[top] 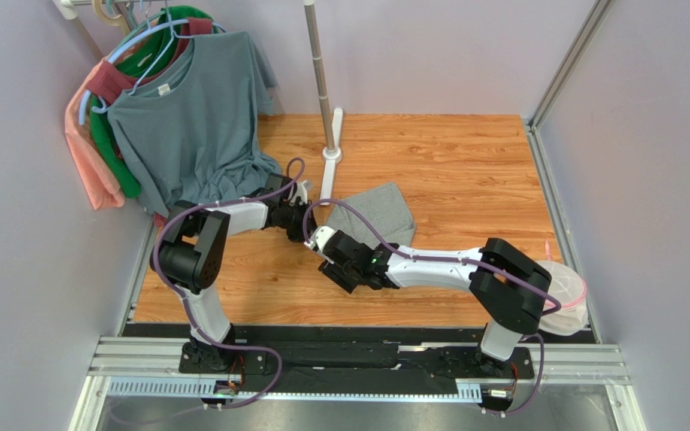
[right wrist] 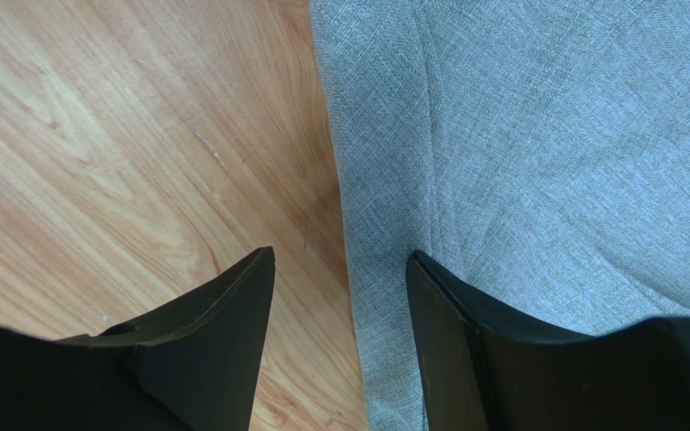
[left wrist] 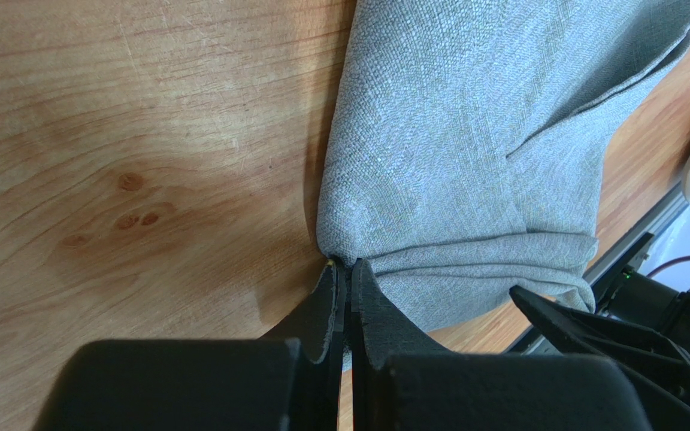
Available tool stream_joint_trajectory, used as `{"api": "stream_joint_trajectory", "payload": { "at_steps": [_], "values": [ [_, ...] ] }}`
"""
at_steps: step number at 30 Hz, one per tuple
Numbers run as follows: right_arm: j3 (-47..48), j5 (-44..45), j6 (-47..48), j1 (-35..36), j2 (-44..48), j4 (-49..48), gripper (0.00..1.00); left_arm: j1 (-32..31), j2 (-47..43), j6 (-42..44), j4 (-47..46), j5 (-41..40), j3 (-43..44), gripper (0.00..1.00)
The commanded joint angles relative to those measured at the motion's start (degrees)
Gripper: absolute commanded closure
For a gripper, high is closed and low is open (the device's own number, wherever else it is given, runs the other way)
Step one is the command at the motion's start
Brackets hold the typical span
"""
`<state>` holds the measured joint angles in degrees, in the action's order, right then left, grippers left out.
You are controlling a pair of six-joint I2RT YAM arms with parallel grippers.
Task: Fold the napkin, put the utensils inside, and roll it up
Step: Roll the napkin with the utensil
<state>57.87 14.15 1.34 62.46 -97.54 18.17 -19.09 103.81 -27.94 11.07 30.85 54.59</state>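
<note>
Roughly at the middle of the bench (top: pixel 466 171) lies the napkin (top: pixel 383 212), a plain grey cloth folded over on itself into a narrower, layered shape. One end points toward the far edge and the other toward the two arms. It rests flat on the wood, just beside the foot of the upright pole (top: pixel 323 85) that stands at the far edge.

The left gripper (left wrist: pixel 347 266) reaches in from the left side and sits at the napkin's near-left corner. Its fingers (left wrist: pixel 326 310) are pressed together with no gap showing between them, and they pinch the bunched corner where the folded layers meet. From that corner the cloth fans out, one creased fold running along the napkin's near end and the wider panel stretching away over the wood.

The right gripper (right wrist: pixel 340 262) comes across from the right side of the bench and hangs over the same end of the napkin, close beside the left one. Its fingers (right wrist: pixel 223 310) are spread apart and straddle the cloth's long edge, one over bare wood and the other over the grey fabric. They hold nothing, and whether the tips touch the surface cannot be told.

At the far-left corner a blue-grey T-shirt (top: pixel 191 117) hangs on a hanger among other garments, its hem draping onto the bench. A white, pink-rimmed container (top: pixel 566 292) sits at the right edge near the near-right corner.
</note>
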Motion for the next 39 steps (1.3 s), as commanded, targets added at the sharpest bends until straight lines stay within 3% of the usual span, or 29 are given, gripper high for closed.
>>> {"api": "stream_joint_trajectory", "payload": {
  "at_steps": [1, 9, 15, 19, 25, 28, 29, 30, 32, 39],
  "values": [
    [1.6, 3.9, 2.5, -0.1, -2.3, -3.2, 0.4, 0.3, 3.4, 3.7, 4.4, -9.0, -1.1, 1.0],
    [0.9, 4.6, 2.2, -1.3, -4.5, -3.6, 0.41, 0.3, 3.5, 3.8, 4.4, -9.0, -1.1, 1.0],
    [1.7, -0.9, -0.5, -4.4, -6.7, 1.8, 0.44, 0.3, 3.4, 3.9, 4.2, -8.5, -1.0, 1.0],
    [1.7, -7.4, -1.0, -6.6, -8.5, 5.9, 0.55, 0.3, 3.2, 3.8, 3.8, -7.9, -1.0, 1.0],
    [1.4, -17.8, -4.2, -7.3, -10.6, 10.6, 0.83, 0.3, 1.5, 2.6, 1.8, -7.4, -2.0, 1.0],
    [0.8, -24.5, -5.8, -7.3, -10.9, 11.9, 0.94, 0.3, -2.6, 1.1, -0.4, -7.8, -3.8, 0.81],
    [0.5, -26.2, -6.9, -7.6, -10.8, 12.1, 0.96, 0.3, -3.8, 0.4, -0.7, -8.6, -4.2, 0.65],
    [0.1, -30.1, -7.5, -7.8, -10.7, 12.2, 0.99, 0.3, -6.3, 0.2, -0.8, -10.5, -4.9, 0.57],
    [0.1, -32.9, -9.1, -8.4, -10.0, 12.3, 1.0, 0.4, -9.0, -0.6, -1.0, -12.6, -6.1, 0.47],
    [-0.4, -45.5, -11.7, -11.8, -10.3, 9.0, 1.0, 0.4, -20.7, -4.1, -3.8, -19.5, -14.8, 0.43]
  ]
}}
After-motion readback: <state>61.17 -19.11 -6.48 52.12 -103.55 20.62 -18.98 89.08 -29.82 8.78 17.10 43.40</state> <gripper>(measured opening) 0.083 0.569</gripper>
